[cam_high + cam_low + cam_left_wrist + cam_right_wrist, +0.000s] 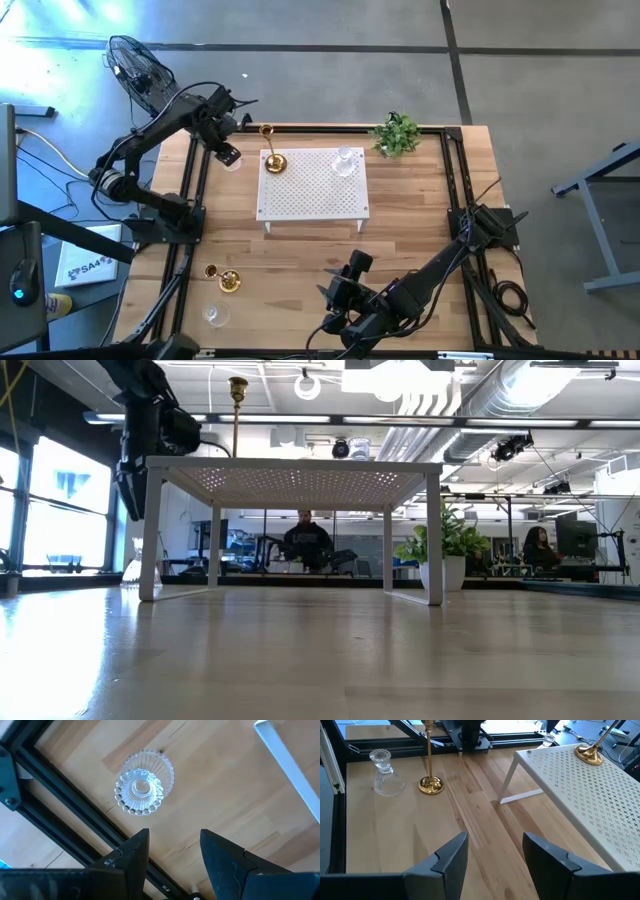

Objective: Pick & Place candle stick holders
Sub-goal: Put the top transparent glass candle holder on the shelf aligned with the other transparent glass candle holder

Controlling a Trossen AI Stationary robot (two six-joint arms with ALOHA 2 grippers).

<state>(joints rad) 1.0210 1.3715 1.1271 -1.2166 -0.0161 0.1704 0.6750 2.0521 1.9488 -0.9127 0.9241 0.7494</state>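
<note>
Left wrist view is looking straight down on a clear glass holder (143,782), ribbed and round with a beaded rim, sitting on the pale wood tabletop (225,795) just beside the black frame rail (70,815). The left end effector (170,851) is hanging above it with its dark fingers spread apart and gripping nothing. On the white perforated stand (313,185) a shiny gold brass holder (273,160) with a flared base is standing near another clear glass holder (345,162). At the tabletop's near left, a second brass holder (430,784) is standing beside a glass holder with a bell-shaped base (384,777). The right end effector (492,851) is waiting over the near edge, fingers apart and empty. From the low view the stand is hiding most of what is on its top; only a brass stem and its cup are showing.
</note>
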